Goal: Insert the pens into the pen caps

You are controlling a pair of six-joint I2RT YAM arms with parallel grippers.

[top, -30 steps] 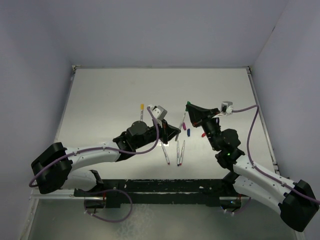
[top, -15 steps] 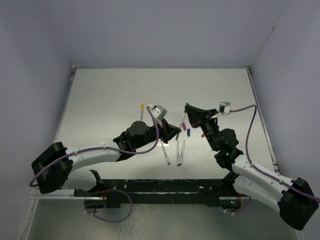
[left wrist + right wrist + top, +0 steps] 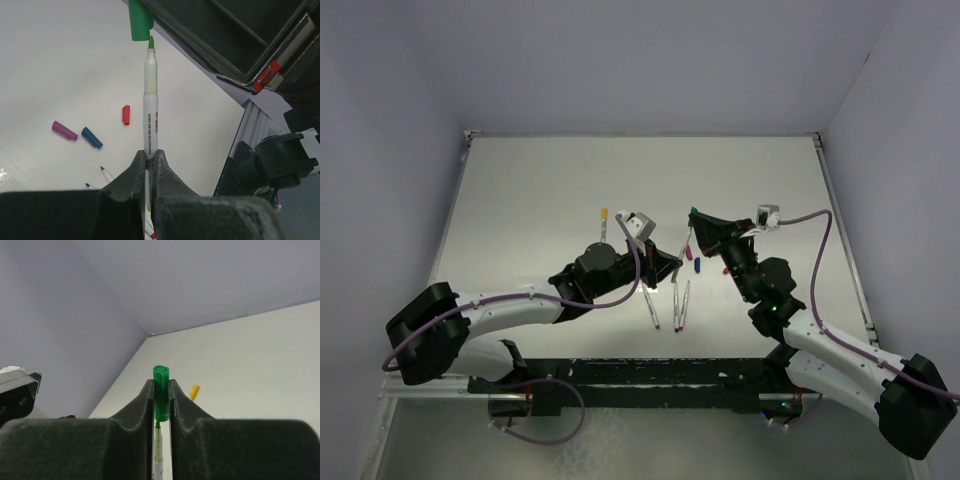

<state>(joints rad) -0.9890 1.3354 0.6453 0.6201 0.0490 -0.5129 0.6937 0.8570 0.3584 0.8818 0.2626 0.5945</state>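
Note:
My left gripper (image 3: pixel 150 152) is shut on a whitish pen with a green tip (image 3: pixel 150 100), held off the table and pointing at my right gripper. My right gripper (image 3: pixel 161 385) is shut on the green cap (image 3: pixel 161 392). The pen's green tip touches the cap's open end (image 3: pixel 139 20). In the top view the left gripper (image 3: pixel 670 265) and right gripper (image 3: pixel 698 215) meet above the table's middle. The magenta cap (image 3: pixel 65 130), blue cap (image 3: pixel 92 138) and red cap (image 3: pixel 125 114) lie on the table below. The yellow cap (image 3: pixel 604 213) lies to the left.
Other uncapped pens (image 3: pixel 652 308) lie on the table near its front, between the two arms. The table's side rail (image 3: pixel 250 125) and the right arm's body stand to the right of the held pen.
My right gripper has shifted slightly down with the green cap, closing onto the pen's tip. The left gripper has barely moved.

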